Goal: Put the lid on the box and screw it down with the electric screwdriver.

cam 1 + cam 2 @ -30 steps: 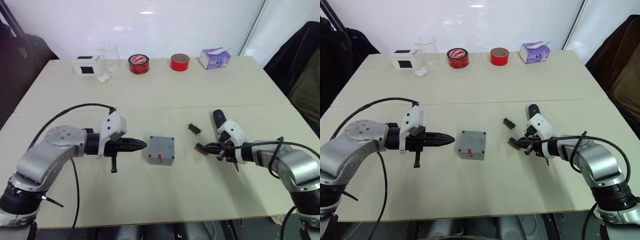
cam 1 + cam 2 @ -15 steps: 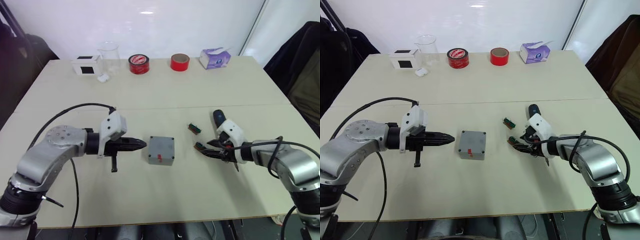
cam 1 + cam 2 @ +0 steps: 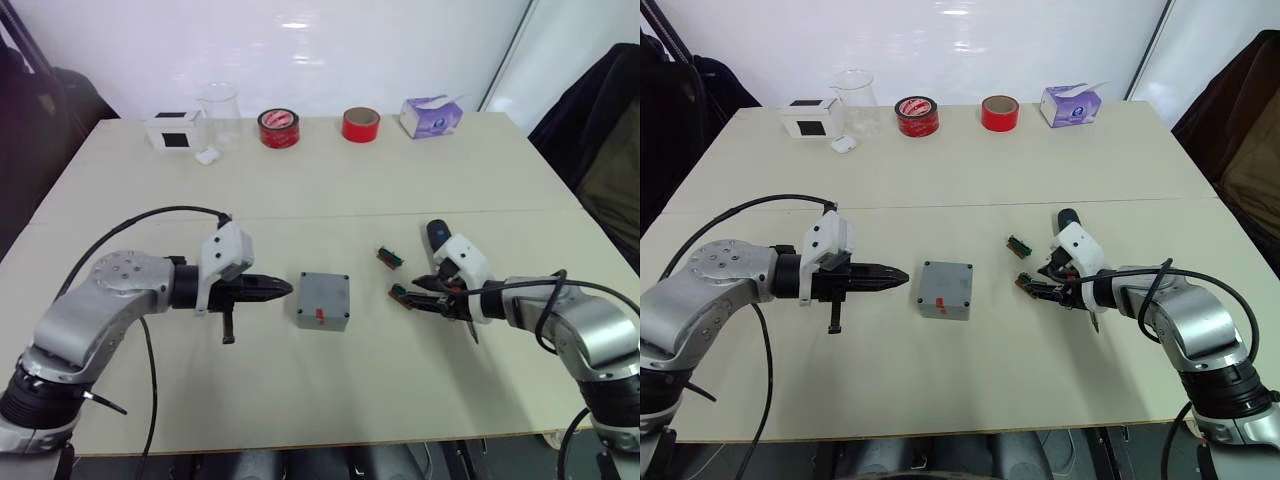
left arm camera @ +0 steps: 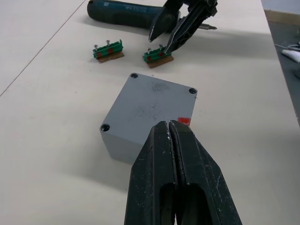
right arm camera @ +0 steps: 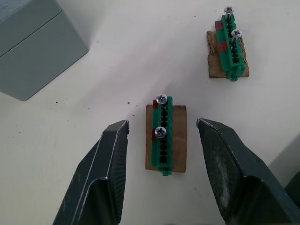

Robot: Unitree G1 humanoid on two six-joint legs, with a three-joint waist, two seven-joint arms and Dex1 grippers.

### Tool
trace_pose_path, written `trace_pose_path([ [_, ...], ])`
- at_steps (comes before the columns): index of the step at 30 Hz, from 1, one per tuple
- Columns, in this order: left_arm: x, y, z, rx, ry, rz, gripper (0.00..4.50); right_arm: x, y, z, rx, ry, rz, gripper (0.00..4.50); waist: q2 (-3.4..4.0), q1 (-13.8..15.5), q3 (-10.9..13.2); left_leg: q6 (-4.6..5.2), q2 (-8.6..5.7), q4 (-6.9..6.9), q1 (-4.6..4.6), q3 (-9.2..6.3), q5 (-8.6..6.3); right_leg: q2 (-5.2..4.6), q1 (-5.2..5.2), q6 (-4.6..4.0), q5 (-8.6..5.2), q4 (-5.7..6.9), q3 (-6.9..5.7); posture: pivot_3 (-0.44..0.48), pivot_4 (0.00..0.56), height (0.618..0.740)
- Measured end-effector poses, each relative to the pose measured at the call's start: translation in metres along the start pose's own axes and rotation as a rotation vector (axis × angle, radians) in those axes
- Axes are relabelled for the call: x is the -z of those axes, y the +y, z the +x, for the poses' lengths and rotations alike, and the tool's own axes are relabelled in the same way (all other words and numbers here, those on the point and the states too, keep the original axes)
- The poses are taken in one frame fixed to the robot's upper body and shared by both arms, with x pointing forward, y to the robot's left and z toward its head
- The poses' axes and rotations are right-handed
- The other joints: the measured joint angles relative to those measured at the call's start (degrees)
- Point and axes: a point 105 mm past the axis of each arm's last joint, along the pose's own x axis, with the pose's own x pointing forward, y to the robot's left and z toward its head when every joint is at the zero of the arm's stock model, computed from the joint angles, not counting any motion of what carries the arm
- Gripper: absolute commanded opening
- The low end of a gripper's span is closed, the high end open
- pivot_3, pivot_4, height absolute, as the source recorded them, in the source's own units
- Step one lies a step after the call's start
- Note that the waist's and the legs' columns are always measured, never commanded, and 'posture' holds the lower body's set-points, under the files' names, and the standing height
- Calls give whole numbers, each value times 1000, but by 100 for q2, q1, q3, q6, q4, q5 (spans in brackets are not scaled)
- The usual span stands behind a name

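Left fingers [image 4: 169,136] pressed together beside the box [image 3: 323,300]; right fingers [image 5: 108,159] spread around a green part [image 5: 165,133]

table [image 3: 330,190]: pale, seam across my view
centre: box [image 3: 322,301]
upper edge: tape rolls [image 3: 278,127]
right: my electric screwdriver [image 3: 438,237]

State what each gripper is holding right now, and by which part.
Nothing is held. The left gripper is shut on empty air beside the box. The right gripper is open, its fingers either side of a small green part without touching it.
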Motion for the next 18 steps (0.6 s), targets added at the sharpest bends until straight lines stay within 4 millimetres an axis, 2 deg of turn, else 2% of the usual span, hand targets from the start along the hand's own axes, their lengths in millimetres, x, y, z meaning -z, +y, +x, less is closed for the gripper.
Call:
trace_pose_path([
  [3,0,0,0,0,0,0,0,0,0,0,0,-2,-2,2394,0,0,0,0,0,0,0,0,0,0,0,0,0,0,0,0,150,740],
  [6,0,0,0,-2,0,0,0,0,0,0,0,-1,-1,1699,0,2,0,0,0,0,0,0,0,0,0,0,0,0,0,0,150,740],
  [10,0,0,0,-3,0,0,0,0,0,0,0,-1,-2,73,0,1,0,0,0,0,0,0,0,0,0,0,0,0,0,0,150,740],
  [18,0,0,0,-3,0,0,0,1,0,0,0,2,1,73,0,0,0,0,0,0,0,0,0,0,0,0,0,0,0,0,150,740],
])
